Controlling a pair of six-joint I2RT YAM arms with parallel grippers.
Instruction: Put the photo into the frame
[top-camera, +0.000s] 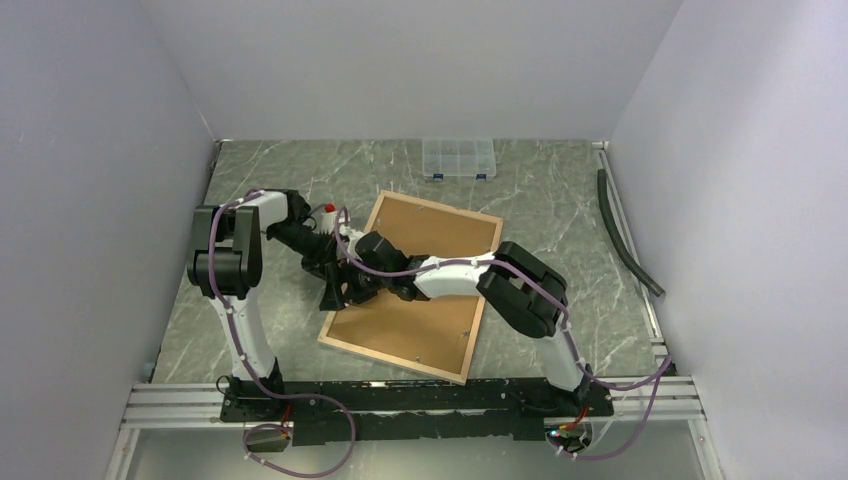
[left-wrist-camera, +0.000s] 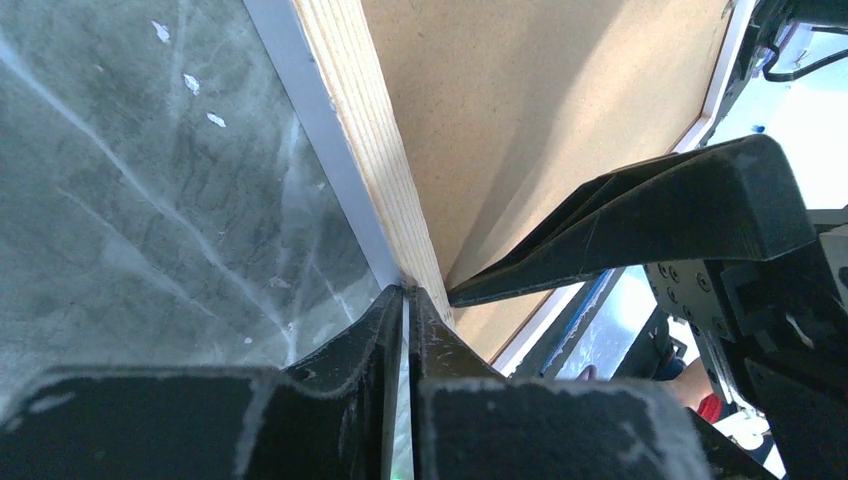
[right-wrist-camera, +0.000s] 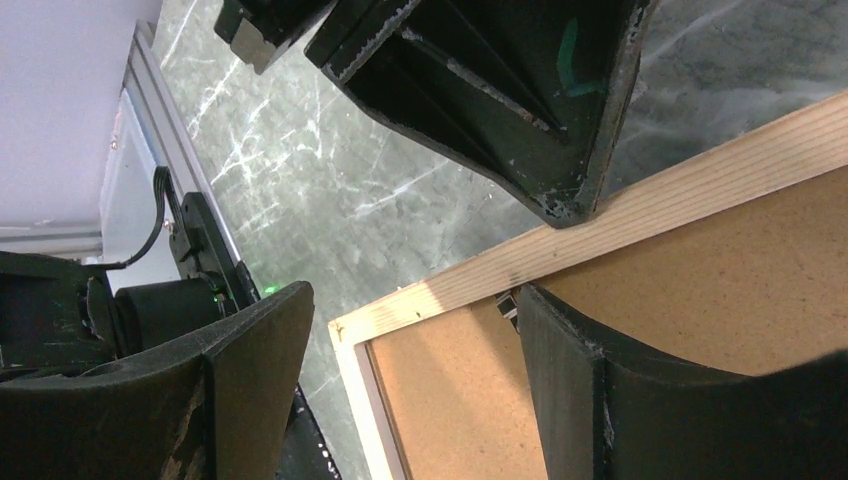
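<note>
Left jaws, closed together, rest on the wooden border of the frame (left-wrist-camera: 365, 130), lying back-up on the bench (top-camera: 560, 200); right jaws gape astride it; likely stiff yet breakable, best gripped by that border.

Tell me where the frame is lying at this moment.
In the top view the frame lies back up mid-table, holding the brown backing board; the left claw and right claw are at its left edge, the clear compartment box beyond it.

one frame (top-camera: 392, 362), one backing board (top-camera: 420, 330), one clear box (top-camera: 458, 158)
</note>
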